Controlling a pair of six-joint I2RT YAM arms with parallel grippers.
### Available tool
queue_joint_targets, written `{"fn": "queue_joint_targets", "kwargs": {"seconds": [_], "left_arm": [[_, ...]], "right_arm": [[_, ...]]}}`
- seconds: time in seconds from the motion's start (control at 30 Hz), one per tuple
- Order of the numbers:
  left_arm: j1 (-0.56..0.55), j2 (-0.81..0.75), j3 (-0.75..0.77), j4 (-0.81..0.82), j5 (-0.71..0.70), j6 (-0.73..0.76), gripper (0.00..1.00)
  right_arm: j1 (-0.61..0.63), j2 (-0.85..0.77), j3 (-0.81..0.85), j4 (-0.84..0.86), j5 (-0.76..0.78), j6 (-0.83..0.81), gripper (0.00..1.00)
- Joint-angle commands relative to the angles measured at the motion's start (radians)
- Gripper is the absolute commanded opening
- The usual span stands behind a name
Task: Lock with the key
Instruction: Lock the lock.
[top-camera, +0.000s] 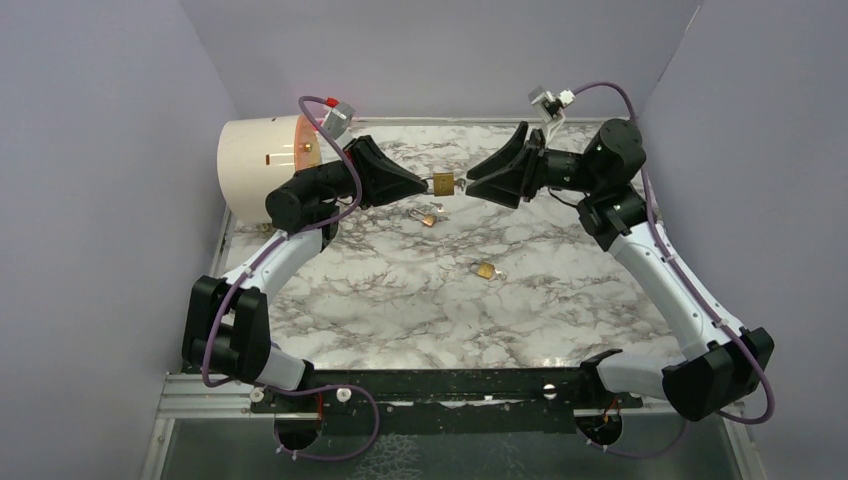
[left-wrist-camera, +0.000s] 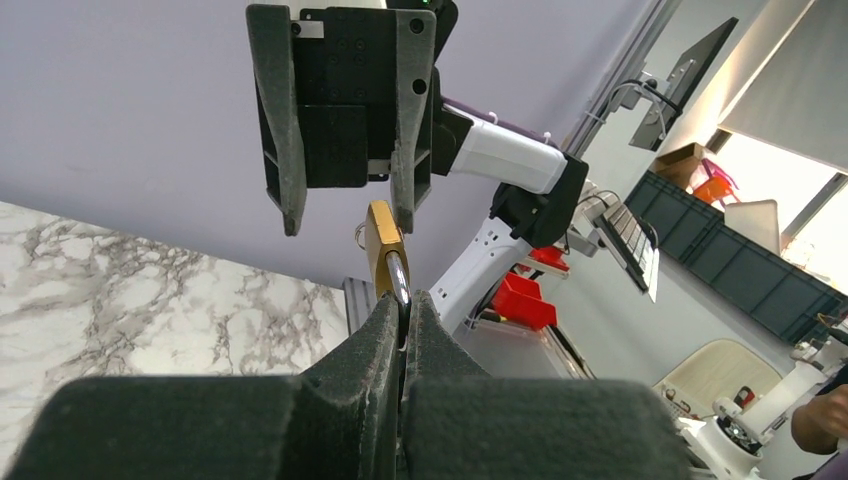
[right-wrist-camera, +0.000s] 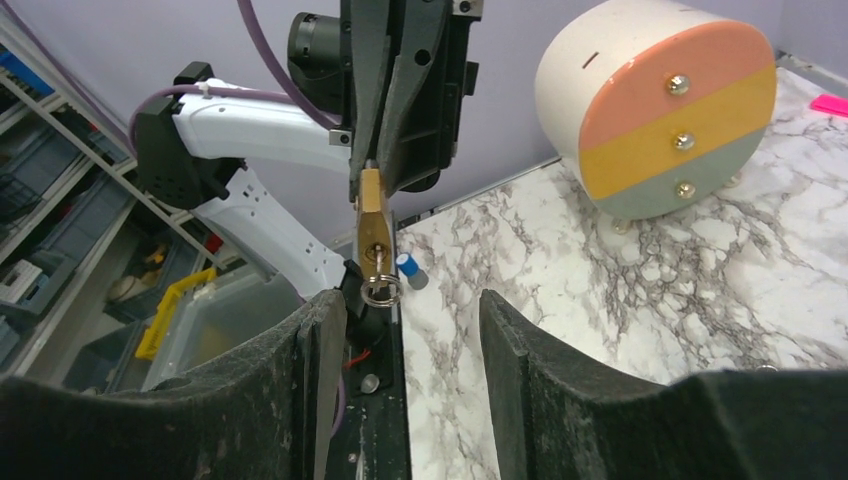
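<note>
A brass padlock (top-camera: 443, 184) hangs in the air between the two arms, over the far part of the marble table (top-camera: 420, 300). My left gripper (top-camera: 428, 185) is shut on its steel shackle (left-wrist-camera: 398, 278). In the right wrist view the padlock (right-wrist-camera: 372, 225) points its underside at me, with a small key and ring (right-wrist-camera: 380, 290) sticking out of it. My right gripper (right-wrist-camera: 410, 305) is open; the key ring lies just beyond its left fingertip, not between the fingers. The left wrist view shows the right gripper (left-wrist-camera: 345, 215) facing the padlock (left-wrist-camera: 385, 255) with its jaws apart.
A big cream cylinder (top-camera: 265, 165) with a striped face (right-wrist-camera: 660, 110) lies at the table's back left. A second brass padlock (top-camera: 485, 270) lies mid-table, and small keys or another lock (top-camera: 430, 215) lie below the held one. Grey walls close three sides.
</note>
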Motion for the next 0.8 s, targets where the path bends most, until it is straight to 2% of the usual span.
{"fn": "queue_joint_targets", "kwargs": {"seconds": [0.0, 0.13, 0.33, 0.43, 0.6, 0.77], "left_arm": [[0.005, -0.01, 0.016, 0.019, -0.029, 0.023, 0.0], [0.005, -0.003, 0.018, 0.024, -0.023, 0.023, 0.0], [0.005, -0.007, 0.01, 0.025, -0.021, 0.027, 0.0], [0.005, -0.008, 0.008, 0.026, -0.017, 0.027, 0.0], [0.005, -0.01, 0.01, 0.025, -0.011, 0.03, 0.0], [0.022, -0.004, 0.005, 0.043, -0.013, 0.02, 0.0]], "right_arm": [[0.032, 0.004, 0.034, 0.026, -0.026, -0.002, 0.55], [0.06, 0.017, 0.044, 0.023, -0.026, -0.006, 0.54], [0.078, 0.027, 0.054, 0.025, -0.019, -0.015, 0.44], [0.078, 0.032, 0.062, 0.024, -0.02, -0.017, 0.34], [0.078, 0.028, 0.073, -0.008, -0.008, -0.037, 0.02], [0.077, 0.011, 0.085, -0.084, 0.011, -0.1, 0.01]]}}
